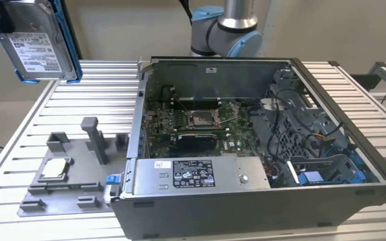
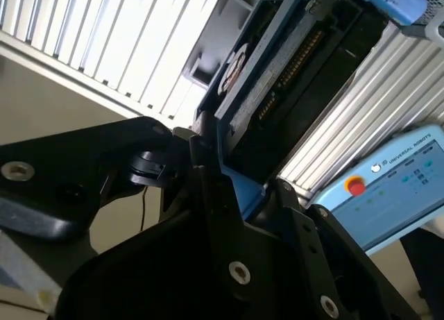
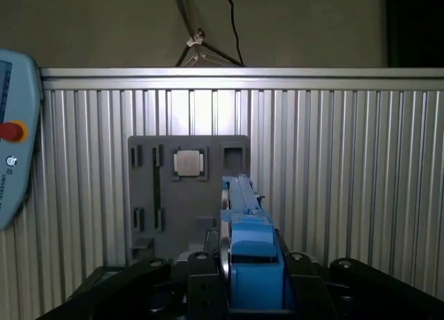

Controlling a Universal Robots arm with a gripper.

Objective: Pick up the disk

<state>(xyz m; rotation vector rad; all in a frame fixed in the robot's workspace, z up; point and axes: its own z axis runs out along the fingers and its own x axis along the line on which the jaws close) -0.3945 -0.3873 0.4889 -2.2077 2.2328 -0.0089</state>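
The black two-finger gripper (image 3: 251, 268) is clamping its jaws on the blue plastic frame of the flat silver-grey metal disk (image 1: 35, 42). The disk is hanging upright in the air at the exterior view's upper left, clear of the ribbed aluminium table (image 1: 92, 100). A grey slotted fixture plate (image 1: 79, 174) is lying on the table, carrying a small square silver chip (image 1: 54, 168). An open grey computer case (image 1: 247, 213) is sitting just beside the plate.

Ext high oblique, wrist cams near disk (image 3: 239, 198)
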